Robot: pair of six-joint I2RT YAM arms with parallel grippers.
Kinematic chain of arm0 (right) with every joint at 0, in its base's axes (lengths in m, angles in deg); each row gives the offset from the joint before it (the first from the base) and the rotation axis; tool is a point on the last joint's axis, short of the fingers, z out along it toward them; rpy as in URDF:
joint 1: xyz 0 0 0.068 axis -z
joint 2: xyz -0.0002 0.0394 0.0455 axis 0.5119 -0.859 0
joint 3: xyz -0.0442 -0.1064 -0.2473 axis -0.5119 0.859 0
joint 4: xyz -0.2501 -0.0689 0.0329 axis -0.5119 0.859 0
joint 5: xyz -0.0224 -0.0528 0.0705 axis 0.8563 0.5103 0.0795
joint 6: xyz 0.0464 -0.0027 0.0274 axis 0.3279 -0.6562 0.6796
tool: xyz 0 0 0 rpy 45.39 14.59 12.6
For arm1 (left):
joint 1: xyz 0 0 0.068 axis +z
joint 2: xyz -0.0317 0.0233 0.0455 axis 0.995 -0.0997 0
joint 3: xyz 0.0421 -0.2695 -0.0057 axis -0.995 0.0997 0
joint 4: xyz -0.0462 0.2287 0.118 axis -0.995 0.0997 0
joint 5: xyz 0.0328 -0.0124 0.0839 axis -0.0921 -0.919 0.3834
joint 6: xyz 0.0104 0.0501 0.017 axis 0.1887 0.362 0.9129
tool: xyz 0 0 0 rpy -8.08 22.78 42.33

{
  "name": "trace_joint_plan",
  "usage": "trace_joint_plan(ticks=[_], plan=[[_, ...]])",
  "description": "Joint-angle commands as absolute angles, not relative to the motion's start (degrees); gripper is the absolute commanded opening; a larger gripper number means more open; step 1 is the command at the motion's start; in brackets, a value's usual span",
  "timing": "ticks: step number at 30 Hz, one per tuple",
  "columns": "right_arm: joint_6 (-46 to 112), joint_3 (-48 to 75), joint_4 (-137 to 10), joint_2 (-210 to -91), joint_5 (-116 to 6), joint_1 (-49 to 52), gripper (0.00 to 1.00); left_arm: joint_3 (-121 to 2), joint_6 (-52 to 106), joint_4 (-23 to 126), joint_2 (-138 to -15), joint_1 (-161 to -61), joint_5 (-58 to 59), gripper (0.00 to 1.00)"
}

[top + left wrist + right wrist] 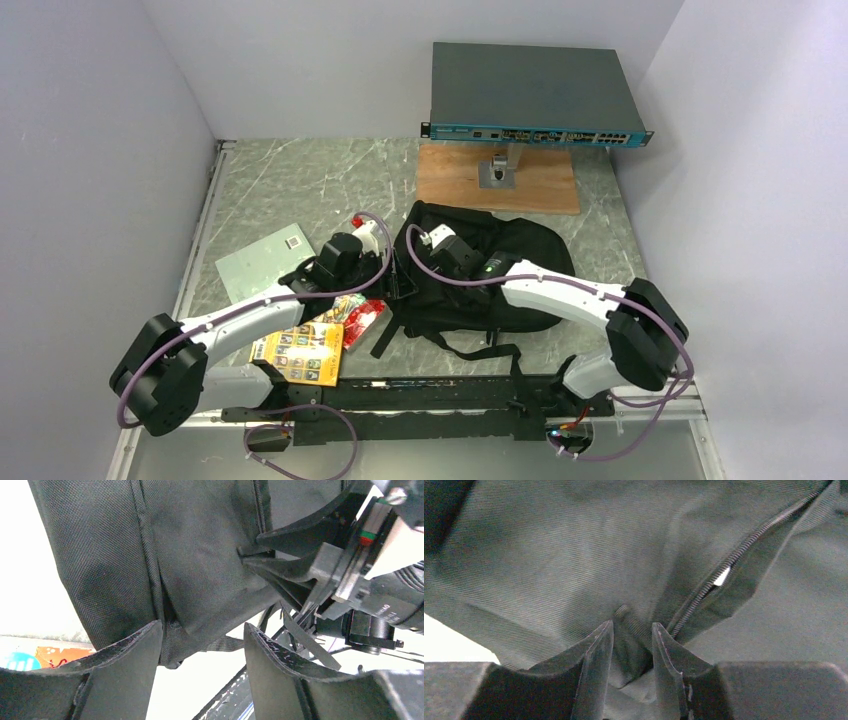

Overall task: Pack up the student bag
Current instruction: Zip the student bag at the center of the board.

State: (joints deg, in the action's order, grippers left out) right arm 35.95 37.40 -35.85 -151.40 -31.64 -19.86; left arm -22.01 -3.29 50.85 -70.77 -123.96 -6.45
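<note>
The student bag (pixel 500 265) is a black fabric backpack lying mid-table, straps trailing toward the arms. My right gripper (pixel 420 240) is at its left top edge and, in the right wrist view, is part open around a fold of bag fabric (pixel 549 555) beside the zipper (pixel 734 555). My left gripper (pixel 398 275) is at the bag's left side. In the left wrist view it is open (pixel 202 625), with the hanging bag fabric (pixel 200 540) just above and touching its left finger. The right gripper's fingertips (pixel 260 555) straddle the cloth there.
A yellow booklet (pixel 300 352) and a red snack packet (pixel 358 318) lie under my left arm. A grey flat sheet (pixel 262 262) lies to the left. A grey rack-mount box with teal front (pixel 535 95) stands on a wooden board (pixel 497 180) behind the bag.
</note>
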Motion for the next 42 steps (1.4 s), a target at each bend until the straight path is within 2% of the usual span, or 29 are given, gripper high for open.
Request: trace_joint_plan(ticks=[1, 12, 14, 17, 19, 20, 23, 26, 28, 31, 35, 42], plan=[[34.16, 34.67, -34.80, -152.88, -23.04, -20.55, 0.36, -21.91, -4.40, 48.70, -69.40, -124.35, -8.52, 0.66], [34.74, 37.00, -38.95, -154.02, -17.34, -22.20, 0.36, -21.98, -6.52, 45.56, -71.56, -125.43, -10.74, 0.69], [34.56, 38.48, -41.91, -152.40, -16.61, -22.21, 0.30, -22.24, -6.60, 44.87, -72.18, -125.86, -11.20, 0.69], [34.66, 40.88, -45.51, -150.33, -15.12, -22.14, 0.12, -22.57, -6.93, 44.56, -72.73, -126.56, -11.03, 0.69], [35.39, 41.25, -46.42, -149.30, -14.23, -22.12, 0.03, -22.85, -7.34, 44.46, -72.82, -126.85, -11.44, 0.69], [35.51, 41.59, -47.02, -148.80, -14.46, -22.12, 0.00, -22.72, -7.57, 44.01, -72.59, -127.27, -11.52, 0.69], [35.78, 41.82, -47.14, -147.85, -15.53, -22.04, 0.00, -22.42, -7.84, 43.82, -71.79, -127.98, -10.69, 0.69], [35.67, 40.67, -44.00, -148.22, -18.92, -22.03, 0.09, -22.48, -8.01, 44.03, -71.59, -128.03, -10.68, 0.69], [35.05, 40.47, -43.08, -148.92, -21.81, -22.03, 0.20, -21.82, -8.47, 42.95, -72.02, -128.00, -10.70, 0.70], [34.86, 40.56, -42.72, -149.79, -26.02, -21.79, 0.34, -21.38, -9.63, 41.38, -73.77, -128.01, -11.56, 0.78], [35.46, 42.93, -47.36, -150.15, -30.74, -19.61, 0.39, -19.07, -12.40, 35.98, -76.25, -127.98, -13.04, 0.81], [36.85, 42.06, -46.33, -152.86, -32.57, -15.36, 0.43, -17.84, -12.28, 36.71, -77.87, -127.95, -12.01, 0.79]])
